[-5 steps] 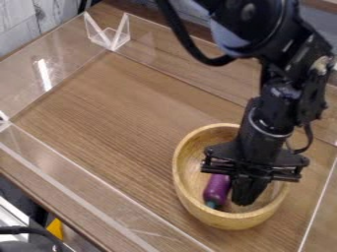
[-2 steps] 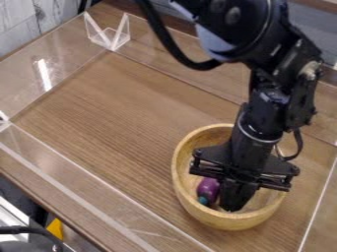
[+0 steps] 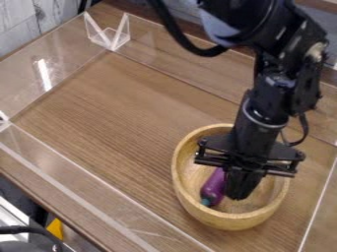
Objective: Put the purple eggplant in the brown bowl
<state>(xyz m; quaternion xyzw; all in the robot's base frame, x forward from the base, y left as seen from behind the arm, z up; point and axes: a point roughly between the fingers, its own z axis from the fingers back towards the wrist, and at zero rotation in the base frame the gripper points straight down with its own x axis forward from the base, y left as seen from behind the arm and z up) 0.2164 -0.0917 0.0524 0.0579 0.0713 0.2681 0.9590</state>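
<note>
The brown bowl [image 3: 188,157], round and light wood, stands on the table at the lower right. My gripper [image 3: 238,187] points almost straight down into it, its black fingers low inside the bowl. The purple eggplant [image 3: 214,185] shows just left of the fingers, tilted, with its lower end near the bowl's floor. The gripper is shut, and the eggplant lies loose beside it.
The wooden table is fenced by low clear plastic walls [image 3: 79,212]. A clear triangular stand [image 3: 108,31] sits at the far left corner. The black arm [image 3: 270,89] rises above the bowl's right half.
The gripper and the eggplant beside it shifted slightly left inside the bowl, then back right and a touch up. The jaws stayed shut throughout.
</note>
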